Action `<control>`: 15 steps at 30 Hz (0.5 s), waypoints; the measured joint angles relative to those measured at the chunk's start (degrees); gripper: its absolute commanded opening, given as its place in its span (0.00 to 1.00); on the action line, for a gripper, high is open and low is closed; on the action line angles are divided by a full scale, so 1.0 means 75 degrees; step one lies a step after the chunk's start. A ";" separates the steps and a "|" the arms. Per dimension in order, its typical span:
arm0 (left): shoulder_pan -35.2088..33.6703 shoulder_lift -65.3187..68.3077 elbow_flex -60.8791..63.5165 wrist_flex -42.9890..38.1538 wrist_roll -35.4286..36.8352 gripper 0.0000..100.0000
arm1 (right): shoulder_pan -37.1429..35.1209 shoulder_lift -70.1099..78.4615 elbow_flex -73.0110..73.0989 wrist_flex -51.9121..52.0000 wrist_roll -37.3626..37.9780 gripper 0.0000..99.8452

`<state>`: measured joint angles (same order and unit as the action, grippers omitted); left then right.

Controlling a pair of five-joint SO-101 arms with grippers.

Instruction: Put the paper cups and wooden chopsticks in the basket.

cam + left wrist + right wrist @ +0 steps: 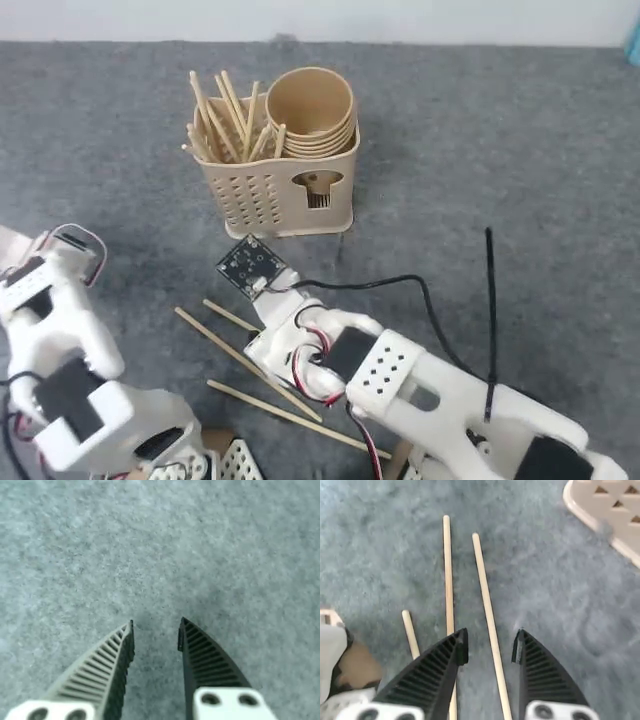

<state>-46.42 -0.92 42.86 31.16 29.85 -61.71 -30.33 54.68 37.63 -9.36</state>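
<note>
- Standing upright on the grey carpet (520, 150), the basket (275, 195) holds a nested stack of paper cups (310, 105) in one compartment. A bundle of wooden chopsticks (225, 125) leans in the compartment beside it.
- Three loose chopsticks (245, 362) lie flat on the carpet on the arms' side of the basket, near it but not touching it.
- The right gripper (490, 640) hangs low over these loose sticks with its jaws apart and nothing clamped. One chopstick (485, 605) runs through the gap between the tips. A second chopstick (448, 575) passes just beside one finger. A third chopstick (410, 635) lies a little farther out on that same side.
- The left gripper (156, 627) has its jaws spread as well and holds nothing, with bare carpet beneath them.
- The left arm (60, 340) sits well apart from the basket, farther off than the loose sticks.
</note>
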 measured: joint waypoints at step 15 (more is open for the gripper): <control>-0.0012 0.0000 0.0000 0.0035 0.0035 0.14 | 0.0363 0.2837 -0.0363 -0.1571 0.0000 0.15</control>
<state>-46.51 -0.92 42.86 31.43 30.11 -58.99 -9.05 51.96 25.85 -9.36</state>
